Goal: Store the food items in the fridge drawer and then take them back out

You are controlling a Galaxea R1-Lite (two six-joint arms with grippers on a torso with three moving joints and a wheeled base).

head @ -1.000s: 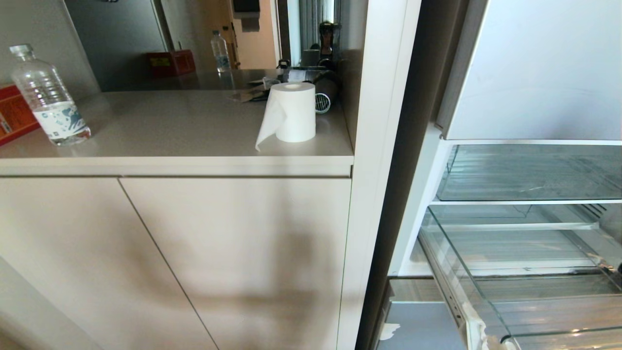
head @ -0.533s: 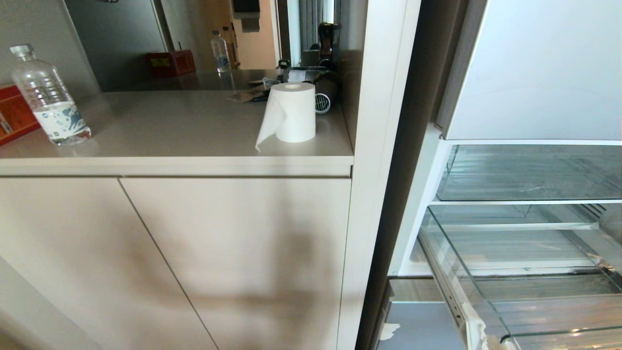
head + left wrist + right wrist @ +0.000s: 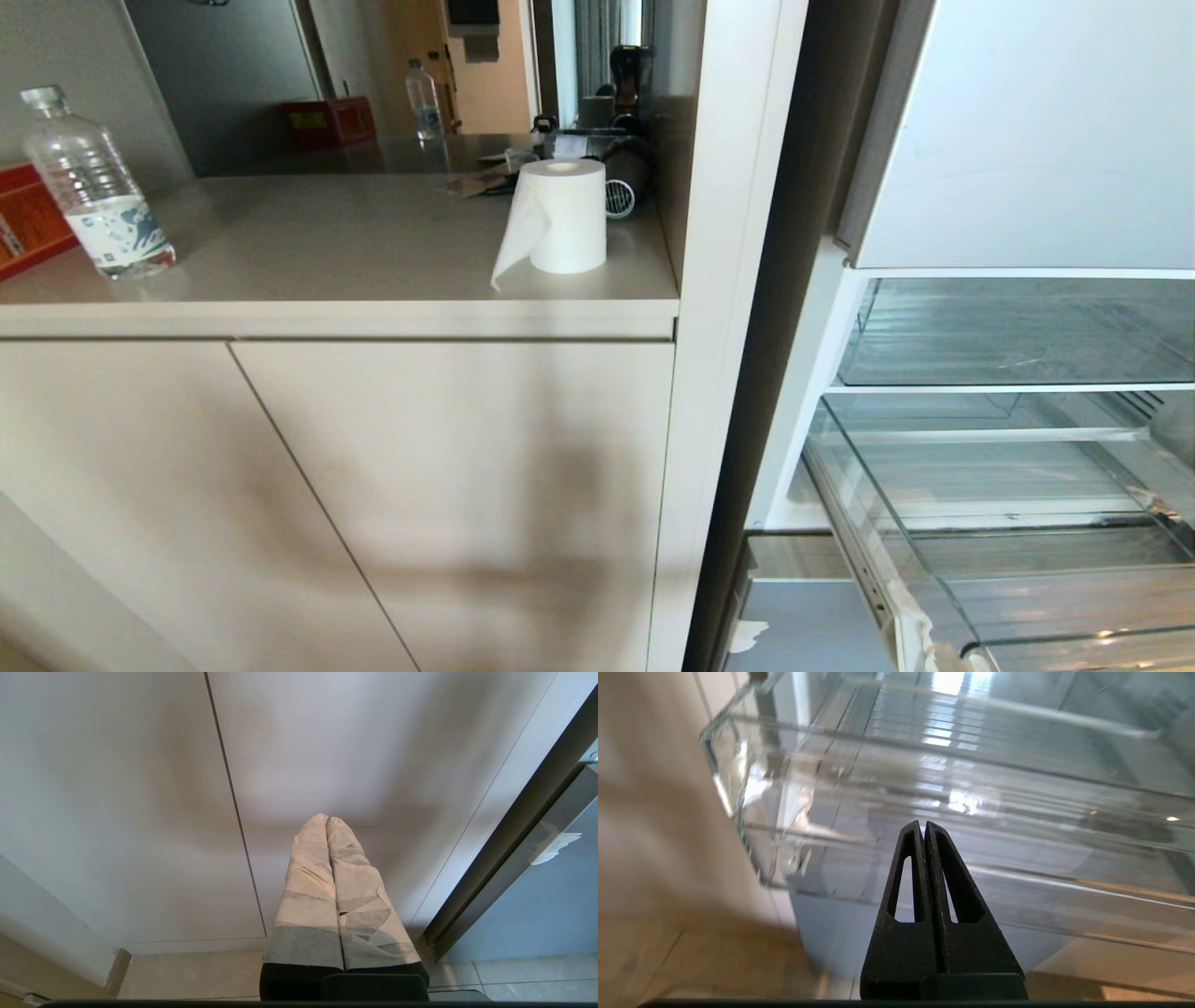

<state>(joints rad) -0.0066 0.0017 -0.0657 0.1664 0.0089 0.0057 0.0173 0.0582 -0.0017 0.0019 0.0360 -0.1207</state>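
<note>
Nothing has moved in our head view since the earlier frames: the fridge drawer (image 3: 1027, 597) stands pulled out at lower right, torn tape on its front corner. Our right gripper (image 3: 924, 828), fingers pressed together, points at its clear wall. Our left gripper (image 3: 327, 820), fingers together, faces the cabinet door (image 3: 373, 742).

Beige counter (image 3: 327, 243) over plain cabinet doors (image 3: 448, 504), pale tiled floor (image 3: 196, 975), soft shadows across the doors.
</note>
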